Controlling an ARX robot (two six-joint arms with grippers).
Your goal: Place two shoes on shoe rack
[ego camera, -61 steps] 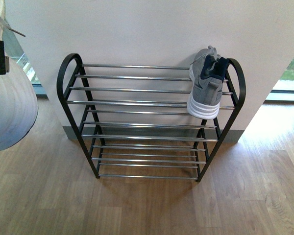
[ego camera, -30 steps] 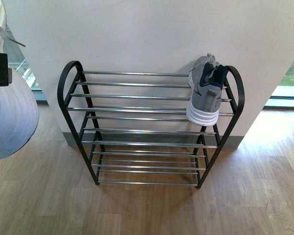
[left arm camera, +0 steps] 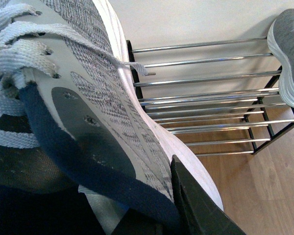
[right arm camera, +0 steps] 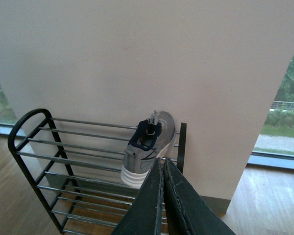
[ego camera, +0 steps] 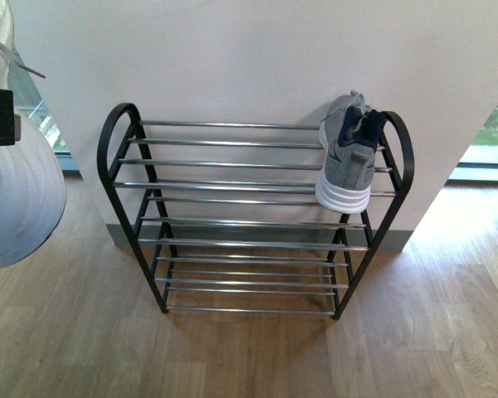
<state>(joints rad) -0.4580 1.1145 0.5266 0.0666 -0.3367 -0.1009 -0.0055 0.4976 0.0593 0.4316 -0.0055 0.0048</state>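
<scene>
One grey sneaker lies on the top tier of the shoe rack, at its right end, toe toward the white wall and heel nearest me. The second sneaker hangs far left, well apart from the rack, clamped at its dark collar in my left tool. My right tool is closed, fingers together, holding nothing.

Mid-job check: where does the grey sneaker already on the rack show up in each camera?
Front view: racked sneaker on the top tier of the shoe rack, right end.
Left wrist view: racked sneaker in the top right corner, past the held sneaker.
Right wrist view: racked sneaker at centre, just above the right gripper.
Shared landmark: the black side arch beside it.
</scene>
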